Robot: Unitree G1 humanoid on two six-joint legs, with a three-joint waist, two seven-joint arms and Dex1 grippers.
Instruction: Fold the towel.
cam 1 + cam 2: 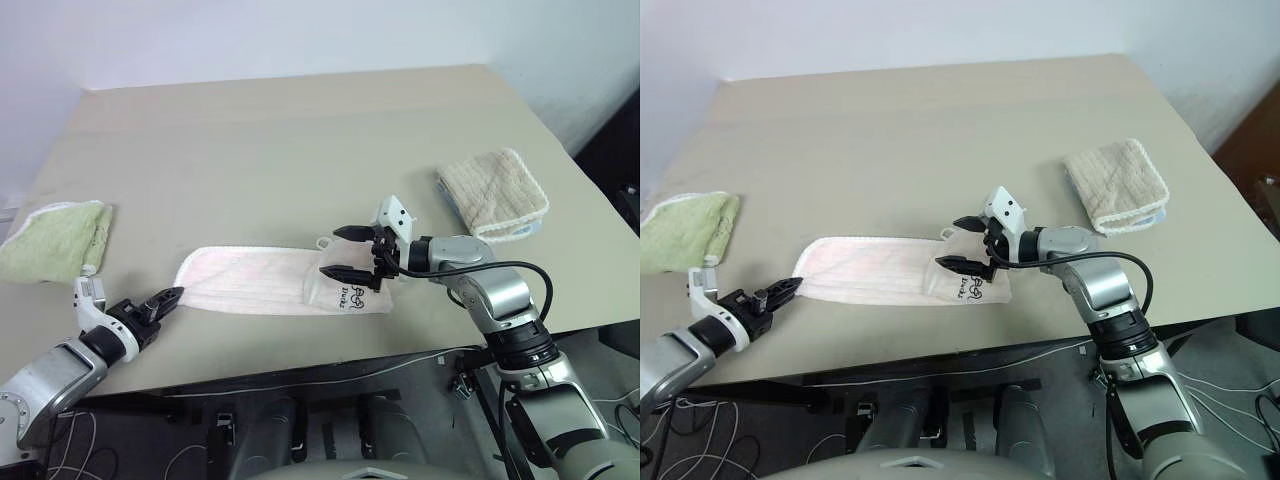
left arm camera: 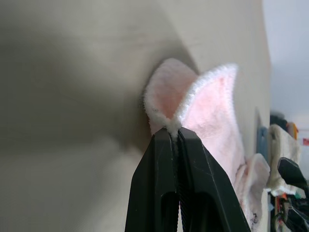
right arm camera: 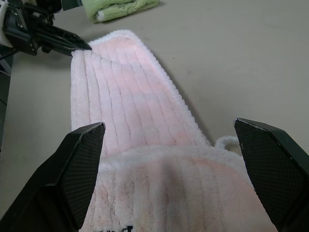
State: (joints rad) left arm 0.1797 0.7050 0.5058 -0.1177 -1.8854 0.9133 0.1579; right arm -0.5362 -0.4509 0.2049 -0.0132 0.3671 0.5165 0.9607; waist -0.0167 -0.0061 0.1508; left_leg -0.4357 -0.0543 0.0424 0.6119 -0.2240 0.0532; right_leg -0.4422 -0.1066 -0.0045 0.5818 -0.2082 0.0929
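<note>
Now pinching the long pale pink fluffy towel (image 1: pixel 262 282) lying sideways: left gripper (image 1: pixel 170 295) (nearest its end), right gripper (image 1: pixel 343 252) spread wide, probably above the label end.

Three towels lay on one table (image 1: pixel 300 130) — one pink towel (image 1: pixel 260 282) between the two grippers, one green towel (image 1: pixel 55 238) beyond the left gripper (image 1: pixel 172 294), one beige towel (image 1: pixel 494 190) beyond the right gripper (image 1: pixel 343 252).

green towel (image 1: pixel 55 240): cut off at frame edge | towel (image 3: pixel 140 145) label print: in view, reads roughly "Ducks"
</note>
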